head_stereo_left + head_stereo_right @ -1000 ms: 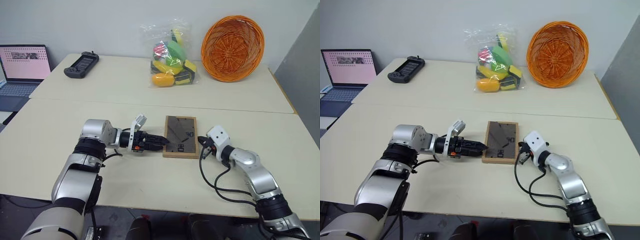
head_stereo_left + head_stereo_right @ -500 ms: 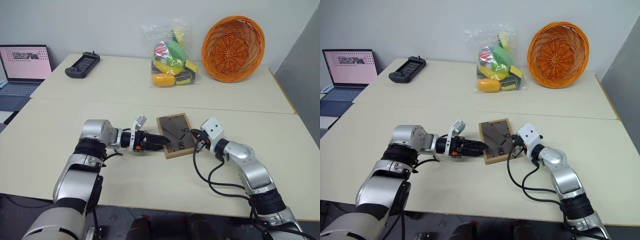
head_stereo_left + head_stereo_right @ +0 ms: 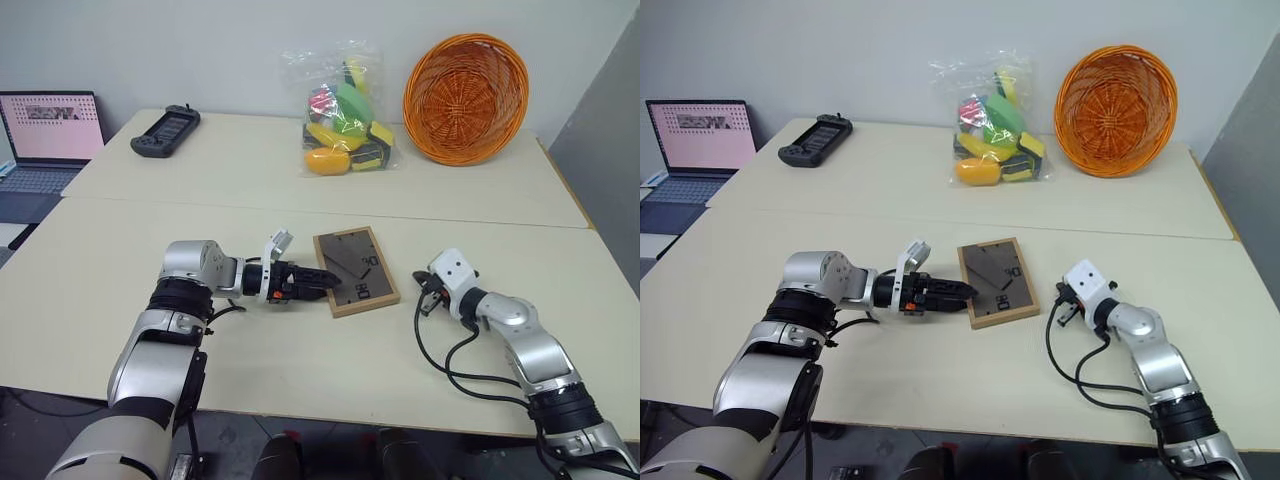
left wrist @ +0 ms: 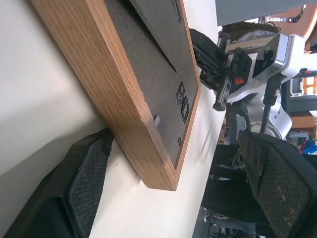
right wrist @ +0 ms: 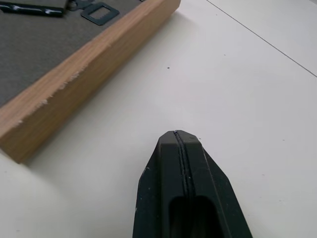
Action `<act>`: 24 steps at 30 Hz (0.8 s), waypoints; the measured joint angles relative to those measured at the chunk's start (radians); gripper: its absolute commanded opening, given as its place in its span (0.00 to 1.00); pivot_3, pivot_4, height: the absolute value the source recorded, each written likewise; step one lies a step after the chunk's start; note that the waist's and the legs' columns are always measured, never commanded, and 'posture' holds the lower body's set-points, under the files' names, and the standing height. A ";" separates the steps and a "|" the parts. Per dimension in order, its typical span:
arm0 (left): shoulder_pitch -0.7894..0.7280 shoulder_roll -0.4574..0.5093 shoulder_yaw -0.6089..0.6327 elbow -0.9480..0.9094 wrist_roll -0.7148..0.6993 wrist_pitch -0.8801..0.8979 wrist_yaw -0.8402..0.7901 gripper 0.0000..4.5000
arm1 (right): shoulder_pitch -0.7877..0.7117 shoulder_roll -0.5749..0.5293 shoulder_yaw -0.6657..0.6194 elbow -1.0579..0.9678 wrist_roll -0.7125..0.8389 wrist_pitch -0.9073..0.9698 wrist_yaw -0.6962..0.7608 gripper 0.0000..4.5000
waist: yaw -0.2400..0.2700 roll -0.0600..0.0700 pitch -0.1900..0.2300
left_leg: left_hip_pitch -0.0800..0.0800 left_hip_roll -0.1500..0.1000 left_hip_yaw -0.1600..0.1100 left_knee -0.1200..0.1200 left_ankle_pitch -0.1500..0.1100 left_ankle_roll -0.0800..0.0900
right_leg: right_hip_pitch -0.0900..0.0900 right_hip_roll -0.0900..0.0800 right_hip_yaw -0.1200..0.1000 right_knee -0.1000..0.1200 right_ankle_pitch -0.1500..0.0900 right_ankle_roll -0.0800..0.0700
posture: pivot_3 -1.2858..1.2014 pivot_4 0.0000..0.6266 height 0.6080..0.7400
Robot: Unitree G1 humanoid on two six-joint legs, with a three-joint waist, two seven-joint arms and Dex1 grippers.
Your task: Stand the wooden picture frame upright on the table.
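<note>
The wooden picture frame [image 3: 355, 270] is lying flat, back side up, around the middle of the near worktop [image 3: 300, 370], a bit closer to the seam with the far worktop than to the front edge. It sits skewed, not square to the worktop edges. You can see the dark back panel with the folded stand and little metal clips, so it's not standing yet.

The left gripper [image 3: 322, 281] comes in from the left side, and its fingers [image 4: 84, 183] are spread wide apart. The left wrist view shows one finger down on the worktop right against the frame's wooden edge and the other one up over the back panel, so the frame's near-left edge sits between them, not squeezed as far as I can tell.

The right gripper [image 3: 421, 297] is off to the right of the frame, near it but clearly apart, with bare worktop between them. Its fingers [image 5: 182, 163] are pressed together with nothing in them, tip pointing toward the frame's corner.

On the far worktop there's an orange wicker basket [image 3: 465, 97] tipped up at the back right, a clear bag of colourful toys [image 3: 343, 112] near the middle, and a black handheld controller [image 3: 164, 130] towards the left. An open laptop [image 3: 45, 135] sits beyond the left end.
</note>
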 measured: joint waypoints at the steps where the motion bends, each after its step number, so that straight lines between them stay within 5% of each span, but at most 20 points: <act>1: 0.000 0.000 0.001 0.000 0.000 0.000 0.000 0.96 | 0.004 0.014 0.005 -0.008 0.000 0.002 0.000 0.00 | 0.000 0.000 0.000 | 0.000 0.000 0.000 0.000 0.000 0.000 | 0.000 0.000 0.000 0.000 0.000 0.000 | 0.52 0.24 1.00; 13: 0.000 -0.006 0.005 0.002 -0.002 -0.001 0.006 0.96 | -0.074 0.184 0.042 -0.157 0.037 0.155 -0.052 0.00 | 0.002 0.000 0.000 | 0.000 0.000 0.000 0.000 0.000 0.000 | 0.000 0.000 0.000 0.000 0.000 0.000 | 0.52 0.24 1.00; 24: -0.001 -0.010 0.019 0.017 -0.003 -0.006 0.008 0.96 | -0.064 0.140 0.038 -0.146 0.037 0.162 -0.056 0.00 | 0.003 0.000 0.000 | 0.000 0.000 0.000 0.000 0.000 0.000 | 0.000 0.000 0.000 -0.001 0.000 0.000 | 0.52 0.24 1.00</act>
